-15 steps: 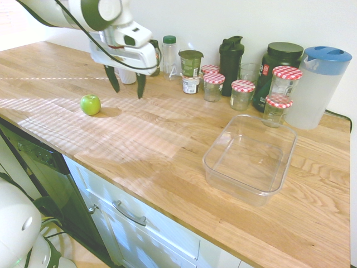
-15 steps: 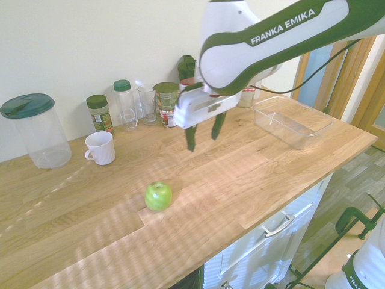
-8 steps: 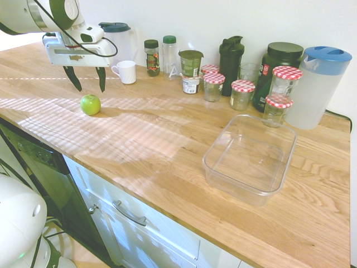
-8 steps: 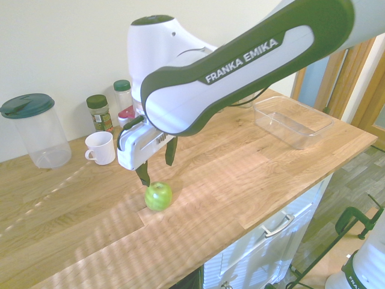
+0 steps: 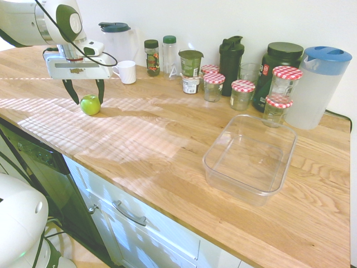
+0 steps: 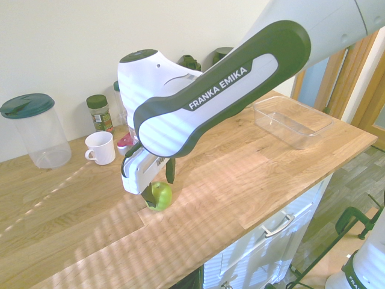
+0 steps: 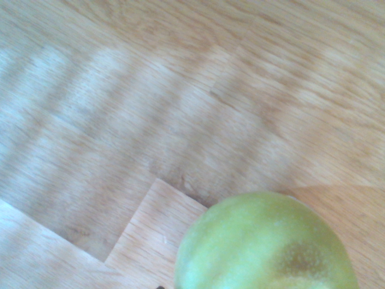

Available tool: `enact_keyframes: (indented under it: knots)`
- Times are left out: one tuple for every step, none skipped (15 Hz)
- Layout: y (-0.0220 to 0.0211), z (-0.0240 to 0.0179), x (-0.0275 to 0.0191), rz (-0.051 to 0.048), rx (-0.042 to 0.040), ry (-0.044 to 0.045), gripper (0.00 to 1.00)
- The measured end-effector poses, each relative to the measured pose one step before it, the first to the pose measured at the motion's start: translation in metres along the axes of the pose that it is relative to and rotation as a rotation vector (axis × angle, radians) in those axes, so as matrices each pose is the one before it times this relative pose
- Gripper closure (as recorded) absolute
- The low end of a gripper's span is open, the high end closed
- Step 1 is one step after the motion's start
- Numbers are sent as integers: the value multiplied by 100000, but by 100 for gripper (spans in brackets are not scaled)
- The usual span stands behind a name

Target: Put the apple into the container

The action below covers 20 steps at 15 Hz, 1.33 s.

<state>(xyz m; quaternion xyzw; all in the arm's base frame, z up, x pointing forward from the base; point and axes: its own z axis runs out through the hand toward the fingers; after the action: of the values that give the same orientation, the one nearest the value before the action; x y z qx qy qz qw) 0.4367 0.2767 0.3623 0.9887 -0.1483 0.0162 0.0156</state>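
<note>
Kitchen worktop in striped daylight

I see a long oak worktop (image 5: 167, 139) running under a plain pale wall (image 5: 234, 17); bands of sunlight and shadow lie across its boards. Below the worktop's front edge sit white cabinet fronts with a metal drawer handle (image 5: 129, 213) and a dark appliance front (image 5: 42, 167). Beyond the worktop's far end stands a wooden door frame (image 6: 361, 66), over grey flooring (image 6: 337, 198).

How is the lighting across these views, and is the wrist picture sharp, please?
First exterior view: striped sunlight bands across the countertop, slightly overexposed. Second exterior view: the same stripes, falling on the arm too. Wrist view: soft; the apple is blurred and cut off.
</note>
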Motion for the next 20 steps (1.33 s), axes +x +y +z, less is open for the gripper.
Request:
enact_keyframes:
  knots:
    - [-156,481,93,-195,333,-193,100]
    - [-161,516,31,-387,32,-311,100]
    - [-137,406,25,-429,-73,-172,100]
    - [-104,386,5,-330,-180,-294,100]
    - [-59,217,2,-128,-13,-176,100]
    - [-35,94,6,-55,56,-32,100]
    - [-53,41,-29,-120,67,20,100]
    - [-112,-17,-71,-235,196,140,100]
    - [-103,-33,-73,-172,135,113,100]
    - [-82,-13,-82,-108,30,29,100]
    - [-81,-17,-77,-85,38,35,100]
    - [-71,-28,-54,-45,59,52,100]
    - [-48,-8,-46,50,37,29,100]
    - [18,-50,75,410,128,38,100]
    - [100,-283,318,1184,626,47,100]
    - [247,-1004,814,2337,1016,601,100]
    - [696,-1916,1447,3898,608,999,100]
    - [1382,-2574,2031,5283,342,1548,100]
    - [2114,-2786,2552,6375,579,1875,100]
    - [2756,-2470,2889,7461,776,2034,100]
